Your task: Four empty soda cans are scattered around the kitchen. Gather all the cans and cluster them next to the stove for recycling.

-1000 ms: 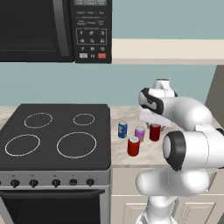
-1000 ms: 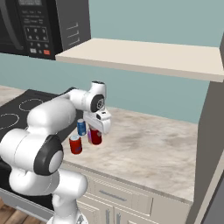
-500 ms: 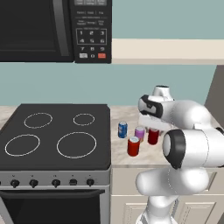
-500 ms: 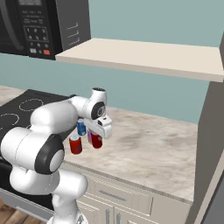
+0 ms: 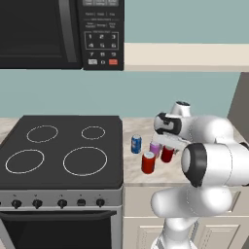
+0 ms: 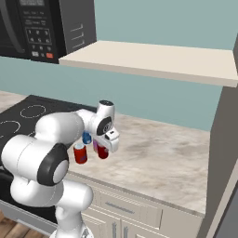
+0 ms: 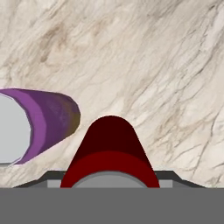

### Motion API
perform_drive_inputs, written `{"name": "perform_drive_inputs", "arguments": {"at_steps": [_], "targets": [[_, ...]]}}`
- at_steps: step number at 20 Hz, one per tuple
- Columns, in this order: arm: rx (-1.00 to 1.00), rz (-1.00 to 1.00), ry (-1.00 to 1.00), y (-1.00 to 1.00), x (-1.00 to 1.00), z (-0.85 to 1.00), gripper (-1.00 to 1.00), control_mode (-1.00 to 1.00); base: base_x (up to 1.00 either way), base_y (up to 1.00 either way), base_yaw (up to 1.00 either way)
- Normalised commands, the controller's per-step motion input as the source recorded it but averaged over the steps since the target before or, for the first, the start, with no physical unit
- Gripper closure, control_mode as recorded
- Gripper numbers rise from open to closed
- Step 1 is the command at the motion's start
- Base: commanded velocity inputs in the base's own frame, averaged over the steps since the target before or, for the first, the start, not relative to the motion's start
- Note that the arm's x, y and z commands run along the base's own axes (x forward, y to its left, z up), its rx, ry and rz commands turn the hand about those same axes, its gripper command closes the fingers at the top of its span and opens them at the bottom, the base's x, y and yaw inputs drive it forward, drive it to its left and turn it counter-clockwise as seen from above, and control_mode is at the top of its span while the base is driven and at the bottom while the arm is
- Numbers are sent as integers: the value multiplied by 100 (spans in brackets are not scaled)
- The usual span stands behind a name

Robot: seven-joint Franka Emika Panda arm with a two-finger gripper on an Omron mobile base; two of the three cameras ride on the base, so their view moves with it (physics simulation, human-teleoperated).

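Note:
My gripper [image 5: 168, 145] is shut on a red soda can [image 5: 167, 154], held upright low over the marble counter [image 5: 146, 177]; whether the can touches it I cannot tell. From the hand camera this red can [image 7: 110, 153] sits between the fingertips, with the purple-pink can [image 7: 39, 122] close on its left. Beside them stand the blue can [image 5: 136, 144], the purple-pink can [image 5: 155, 148] and another red can [image 5: 148, 162], all just right of the stove [image 5: 58, 146]. From the right side, the held can [image 6: 102, 152] hangs under the gripper [image 6: 105, 147], near the other red can [image 6: 80, 153].
A black microwave [image 5: 58, 34] hangs above the stove. A beige shelf [image 6: 153, 62] runs over the counter. Bare marble [image 6: 162, 158] stretches to the right of the cans as far as a grey wall panel [image 6: 225, 153].
The hand has come down a little with the red can, settling beside the purple-pink can. The other cans have not moved.

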Motion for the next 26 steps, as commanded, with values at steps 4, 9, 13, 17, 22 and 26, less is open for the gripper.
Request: {"name": "perform_drive_inputs", "arguments": {"at_steps": [4, 9, 13, 17, 22, 26], "targets": [[4, 0, -4, 9, 1, -17, 100, -100, 0, 0, 0], [2, 0, 0, 10, 1, -15, 100, -100, 0, 0, 0], [0, 0, 0, 10, 4, -15, 100, -100, 0, 0, 0], [2, 0, 0, 5, 3, -11, 100, -100, 0, 0, 0], [5, 0, 8, 3, 0, -2, 100, -100, 0, 0, 0], [4, 0, 12, 4, -2, 0, 100, -100, 0, 0, 0]]}}
